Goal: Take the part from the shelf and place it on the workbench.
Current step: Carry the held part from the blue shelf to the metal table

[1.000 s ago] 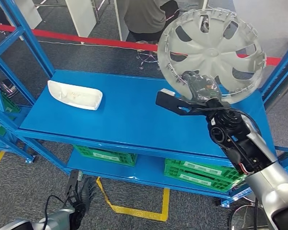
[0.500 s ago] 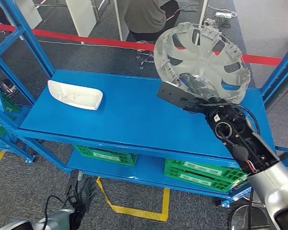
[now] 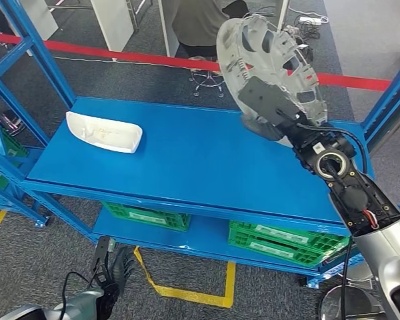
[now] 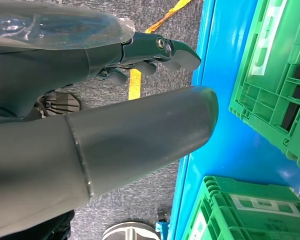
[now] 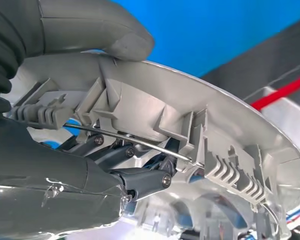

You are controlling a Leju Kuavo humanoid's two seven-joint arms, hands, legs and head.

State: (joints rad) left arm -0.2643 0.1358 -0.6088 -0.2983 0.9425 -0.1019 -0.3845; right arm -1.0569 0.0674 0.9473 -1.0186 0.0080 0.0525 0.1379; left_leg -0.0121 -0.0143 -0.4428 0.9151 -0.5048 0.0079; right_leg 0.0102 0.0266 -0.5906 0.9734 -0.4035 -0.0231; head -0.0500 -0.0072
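A grey plastic wheel cover [image 3: 273, 63] is lifted clear above the right end of the blue shelf [image 3: 188, 160], tilted on edge with its ribbed back toward me. My right hand [image 3: 269, 107] grips its rim; in the right wrist view the thumb [image 5: 99, 30] presses on the outer face of the wheel cover [image 5: 216, 135] while the darker fingers [image 5: 141, 180] hook behind it. My left hand [image 3: 110, 270] hangs low by the floor in front of the shelf, fingers [image 4: 160, 50] apart and holding nothing.
A white curved part [image 3: 105, 132] lies on the shelf's left end. Green crates [image 3: 273, 240] sit on the lower level. Blue uprights [image 3: 37, 60] frame the shelf on both sides. A seated person [image 3: 203, 23] and a red barrier tape are behind it.
My right hand has raised the wheel cover and turned it from nearly face-on to edge-on, moving it up and slightly left above the shelf. The left hand has stayed put.
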